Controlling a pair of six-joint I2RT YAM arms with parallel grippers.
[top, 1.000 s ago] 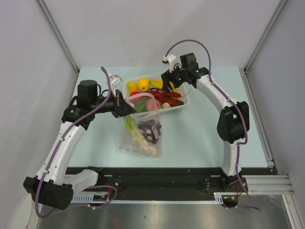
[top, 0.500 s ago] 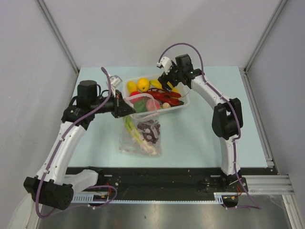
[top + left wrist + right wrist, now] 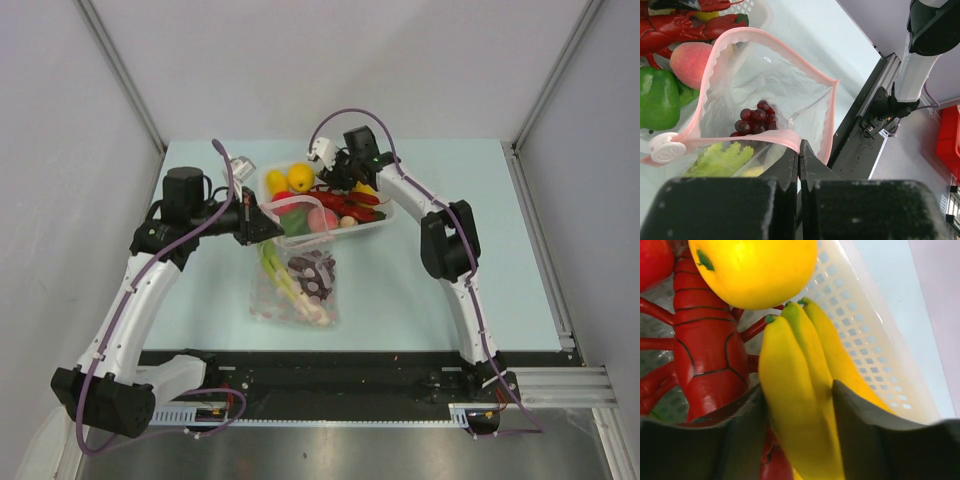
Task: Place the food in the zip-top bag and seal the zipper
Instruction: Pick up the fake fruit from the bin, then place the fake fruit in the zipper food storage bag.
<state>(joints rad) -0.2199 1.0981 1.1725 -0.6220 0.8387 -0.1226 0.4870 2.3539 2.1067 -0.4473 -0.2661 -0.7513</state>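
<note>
Right end effector [image 3: 797, 407] is down in the white basket [image 3: 865, 345], jaws straddling the bananas [image 3: 790, 355].

Looks like both fingers are pressed right up against the bunch, which lies in the basket next to a red lobster [image 3: 710, 360] and a lemon [image 3: 755, 270]. Left end effector [image 3: 799, 150] is pinched fully closed on the pink zipper [image 3: 765, 37] of the zip-top bag [image 3: 770, 85], holding the mouth open. The bag lies on the bench [image 3: 420, 290] just in front of the basket, with grapes [image 3: 755, 120] and a leafy stalk [image 3: 720, 157] inside. Peach [image 3: 687, 62] and green pepper [image 3: 657, 97] sit just past the open mouth.
</note>
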